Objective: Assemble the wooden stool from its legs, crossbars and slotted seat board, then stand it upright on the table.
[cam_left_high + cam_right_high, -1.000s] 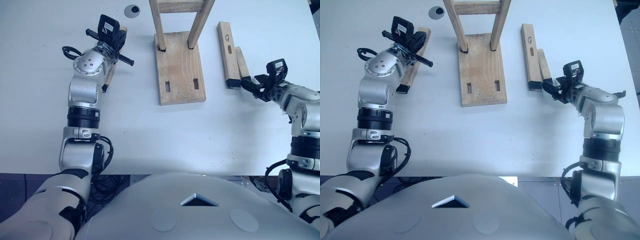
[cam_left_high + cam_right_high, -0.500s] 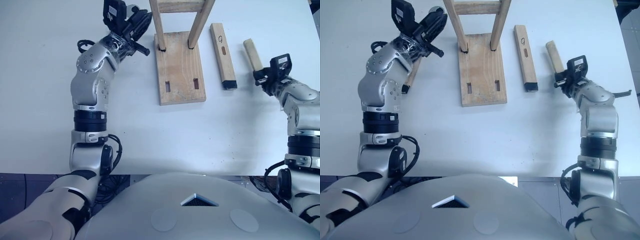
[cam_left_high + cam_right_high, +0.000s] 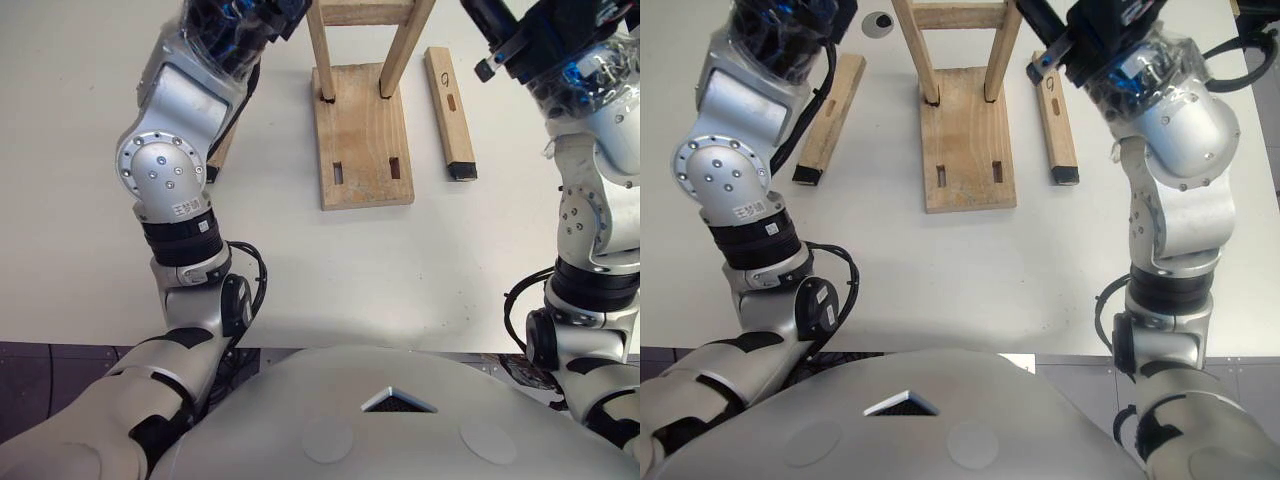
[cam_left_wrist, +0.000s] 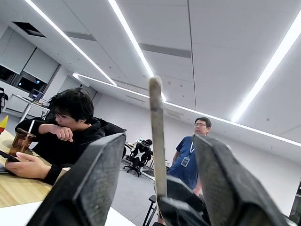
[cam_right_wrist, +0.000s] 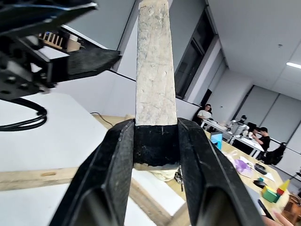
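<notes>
swung up from the surface (image 3: 400, 270), clenching a wooden bar (image 5: 154, 70) in right fingers (image 5: 117, 160) high beside the flat seat board (image 3: 362, 140), with left fingers (image 4: 89, 183) spread, empty. mid-assembly; next calls for aligning bar with slot.

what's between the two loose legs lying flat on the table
The slotted seat board, with two upright legs and a crossbar standing in it, seen in the right eye view.

Seat board (image 3: 362, 150) flat, two legs (image 3: 318, 50) upright in its far slots, loose legs (image 3: 449, 115) flanking, pale wooden piece (image 5: 155, 70) clamped in my right end effector (image 5: 155, 124).
</notes>
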Tool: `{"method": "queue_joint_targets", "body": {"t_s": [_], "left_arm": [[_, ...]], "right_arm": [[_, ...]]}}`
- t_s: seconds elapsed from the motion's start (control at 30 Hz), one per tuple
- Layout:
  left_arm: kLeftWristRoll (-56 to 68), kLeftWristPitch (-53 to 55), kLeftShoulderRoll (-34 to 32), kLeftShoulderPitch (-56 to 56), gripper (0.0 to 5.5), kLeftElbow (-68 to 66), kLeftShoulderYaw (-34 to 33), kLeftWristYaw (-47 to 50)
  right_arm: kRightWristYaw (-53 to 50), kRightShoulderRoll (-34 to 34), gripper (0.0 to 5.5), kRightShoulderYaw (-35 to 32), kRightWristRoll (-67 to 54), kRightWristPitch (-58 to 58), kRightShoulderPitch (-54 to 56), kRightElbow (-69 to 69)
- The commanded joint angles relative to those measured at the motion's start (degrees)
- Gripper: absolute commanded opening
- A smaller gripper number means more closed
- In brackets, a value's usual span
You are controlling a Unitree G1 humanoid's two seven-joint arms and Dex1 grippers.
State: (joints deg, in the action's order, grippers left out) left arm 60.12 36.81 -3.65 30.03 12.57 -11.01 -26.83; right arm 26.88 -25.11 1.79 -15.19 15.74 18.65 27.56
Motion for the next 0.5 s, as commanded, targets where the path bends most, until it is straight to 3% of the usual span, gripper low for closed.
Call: {"method": "queue_joint_targets", "body": {"t_s": [0.03,0.1,0.5], "left_arm": [[1.4,1.0,0.1,1.8,2.59,-1.2,0.4,0.7],[1.3,0.7,0.1,2.3,2.59,-2.4,0.6,0.5],[-1.1,-1.1,-1.0,2.0,0.65,-6.1,0.8,-1.1]], "right_arm": [[1.6,0.1,1.29,2.0,0.6,-0.7,-1.1,0.9],[2.2,-0.2,1.29,2.8,0.5,-0.8,-1.7,1.3],[4.4,-1.1,1.29,4.0,3.0,-2.5,-2.3,1.0]]}}
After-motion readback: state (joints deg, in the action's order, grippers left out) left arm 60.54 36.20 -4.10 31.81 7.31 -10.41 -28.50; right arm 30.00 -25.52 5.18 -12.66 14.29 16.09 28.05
